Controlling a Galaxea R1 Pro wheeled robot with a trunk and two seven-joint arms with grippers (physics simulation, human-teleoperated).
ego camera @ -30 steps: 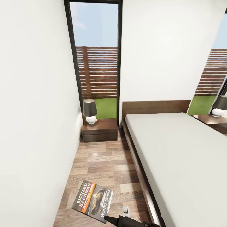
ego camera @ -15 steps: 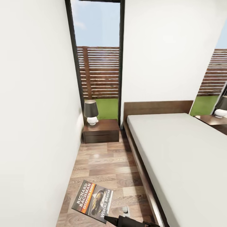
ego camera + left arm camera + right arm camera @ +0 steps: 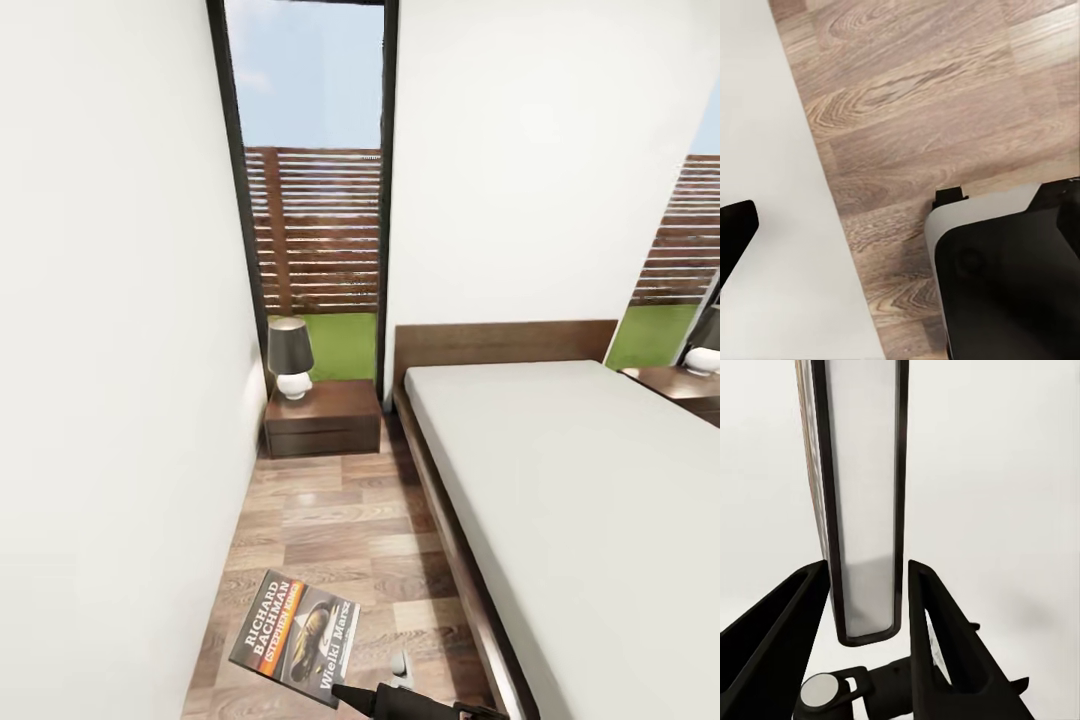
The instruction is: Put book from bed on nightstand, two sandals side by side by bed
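One of three jobs is partway: the book (image 3: 295, 640) is off the bed (image 3: 560, 500) but not yet on a nightstand (image 3: 322, 415); sandals not seen, so that part looks still to do. Head view: right gripper (image 3: 345, 692) at the bottom edge pinches the book by its lower corner, cover up, hanging over the wood floor (image 3: 330, 520) in the aisle btw the white wall and the bed. Nightstand sits ahead by the window w/ a lamp (image 3: 289, 357) on its top, drawers closed, contents can't tell; a 2nd nightstand (image 3: 680, 385) w/ another lamp is on the bed's far side. Mattress bare. Left wrist view: floor planks, a white surface beside them and part of the robot's dark base (image 3: 1012, 285); a black fingertip at each side edge, jaw wide open. Right wrist view: both black fingers (image 3: 780, 645) clenched on the book's edge, pages facing cam, white wall behind. Next, I'd judge: drive fwd, set book beside lamp.
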